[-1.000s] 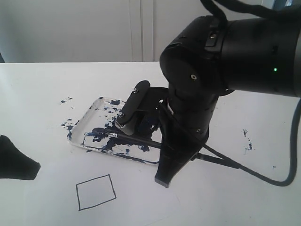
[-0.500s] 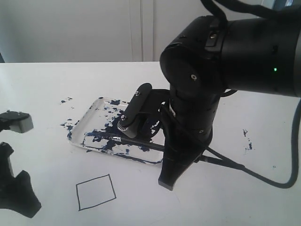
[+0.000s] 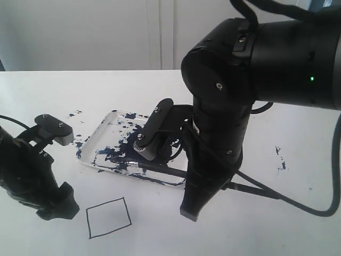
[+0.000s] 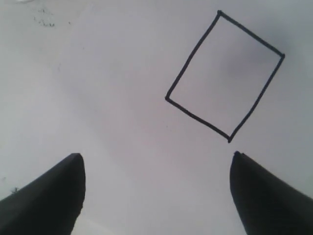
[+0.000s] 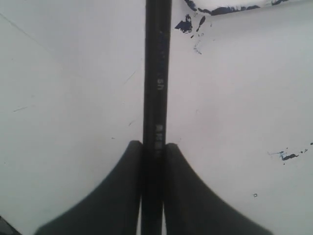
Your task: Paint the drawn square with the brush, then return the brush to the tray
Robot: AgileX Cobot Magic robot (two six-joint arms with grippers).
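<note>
The white tray (image 3: 87,145), smeared dark blue, lies left of centre on the white table. The brush (image 3: 160,169) slants from above the tray's paint out under my right arm (image 3: 218,106); its dark tip hovers over the paint. My right gripper (image 5: 153,144) is shut on the black brush (image 5: 156,73) handle, just outside the tray's rim (image 5: 220,8). The drawn square (image 3: 108,217) sits in front of the tray, white inside. My left gripper (image 3: 53,205) hovers just left of it, open and empty (image 4: 156,156), with the drawn square (image 4: 225,76) ahead of its fingers.
Dark paint splatters mark the table left of the tray (image 3: 74,113) and far right (image 3: 278,154). A black cable (image 3: 298,205) trails right from the right arm. The right arm's bulk hides the tray's right end.
My left arm has swung in from the lower left edge and now stands beside the square. The brush tip has moved a little toward the front, over the tray's paint.
</note>
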